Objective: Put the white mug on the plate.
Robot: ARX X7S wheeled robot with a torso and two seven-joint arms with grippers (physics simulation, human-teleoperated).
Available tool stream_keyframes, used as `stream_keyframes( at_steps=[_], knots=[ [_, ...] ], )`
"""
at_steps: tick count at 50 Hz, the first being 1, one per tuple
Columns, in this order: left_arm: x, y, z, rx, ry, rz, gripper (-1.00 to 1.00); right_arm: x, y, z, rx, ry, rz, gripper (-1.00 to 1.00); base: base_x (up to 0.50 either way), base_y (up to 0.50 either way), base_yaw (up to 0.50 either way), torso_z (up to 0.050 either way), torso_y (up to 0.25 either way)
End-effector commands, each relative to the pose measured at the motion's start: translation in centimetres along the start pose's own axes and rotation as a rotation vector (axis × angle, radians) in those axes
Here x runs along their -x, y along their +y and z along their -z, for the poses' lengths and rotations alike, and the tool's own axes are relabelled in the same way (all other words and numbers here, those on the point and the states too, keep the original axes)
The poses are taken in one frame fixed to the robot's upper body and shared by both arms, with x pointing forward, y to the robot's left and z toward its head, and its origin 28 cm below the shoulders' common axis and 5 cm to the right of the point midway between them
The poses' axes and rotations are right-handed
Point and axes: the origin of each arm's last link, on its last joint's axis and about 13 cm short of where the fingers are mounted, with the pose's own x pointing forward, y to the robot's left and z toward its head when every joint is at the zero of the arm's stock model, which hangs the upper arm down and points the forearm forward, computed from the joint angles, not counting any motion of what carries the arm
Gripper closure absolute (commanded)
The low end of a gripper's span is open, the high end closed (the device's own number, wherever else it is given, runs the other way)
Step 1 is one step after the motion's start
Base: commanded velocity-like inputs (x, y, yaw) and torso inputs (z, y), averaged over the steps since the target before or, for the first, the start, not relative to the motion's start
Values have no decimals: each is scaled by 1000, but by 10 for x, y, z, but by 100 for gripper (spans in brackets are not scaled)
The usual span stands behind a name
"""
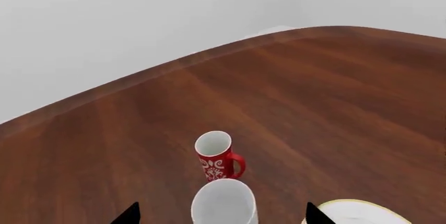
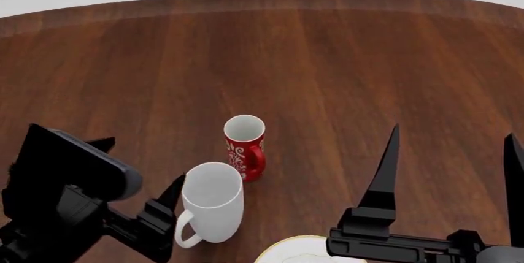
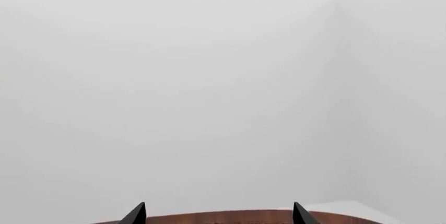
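Short of white mug (image 2: 212, 202), left jaws wide

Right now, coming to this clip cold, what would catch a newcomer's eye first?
Two mugs stand close together on the dark wooden table: a tall glossy white mug nearer the robot, and a slimmer red mug with a white swirl pattern just beyond it. The left gripper is open with the white mug ahead of its tips, while a gold-rimmed white plate peeks in at the near edge.

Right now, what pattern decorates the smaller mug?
White swirls on red, clearest in the head view: smaller mug.
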Motion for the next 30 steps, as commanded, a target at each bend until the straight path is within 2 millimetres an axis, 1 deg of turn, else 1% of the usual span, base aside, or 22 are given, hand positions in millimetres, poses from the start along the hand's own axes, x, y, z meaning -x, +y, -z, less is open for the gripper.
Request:
stream_keyframes(
  at_steps=[1, 14, 30],
  knots=[
    [-6, 0, 6, -9, 41, 14, -100, 1, -1, 4, -7, 6, 6, -100, 0, 0, 0, 0, 0],
    [-12, -2, 15, -3, 78, 22, -100, 2, -2, 9, -16, 18, 8, -100, 0, 0, 0, 0, 0],
    [-23, 0, 30, 6, 124, 18, -100, 1, -1, 10, -19, 24, 8, -100, 0, 0, 0, 0, 0]
  ],
)
